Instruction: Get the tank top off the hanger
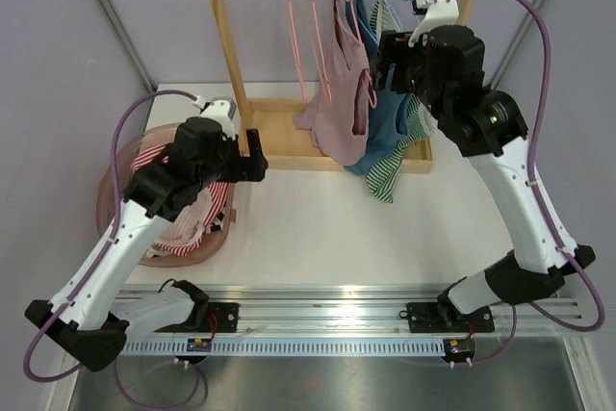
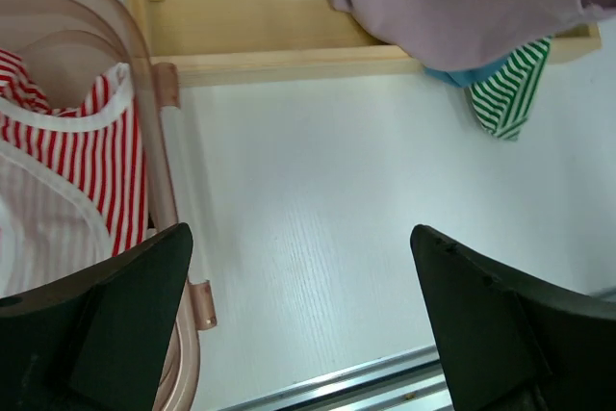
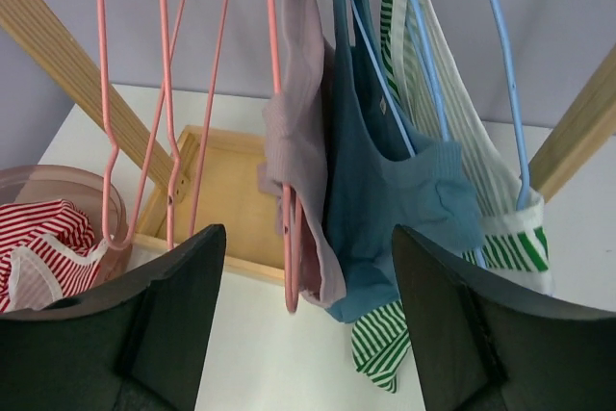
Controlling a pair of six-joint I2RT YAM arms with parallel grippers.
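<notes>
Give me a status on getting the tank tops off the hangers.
Done: a red-striped top lies in the basket. In hand: nothing gripped; left hand open beside the basket, right hand open facing the mauve top. Left: it, the blue top and the green-striped top still hang.

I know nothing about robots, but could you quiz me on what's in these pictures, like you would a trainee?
1. What lies in the basket? A) a blue top B) red-striped tops C) loose hangers
2. True or false: the left gripper is holding a garment.
3. Fill in: the mauve tank top hangs on a ____ hanger.
Key: 1 B; 2 false, it is open and empty; 3 pink.
</notes>
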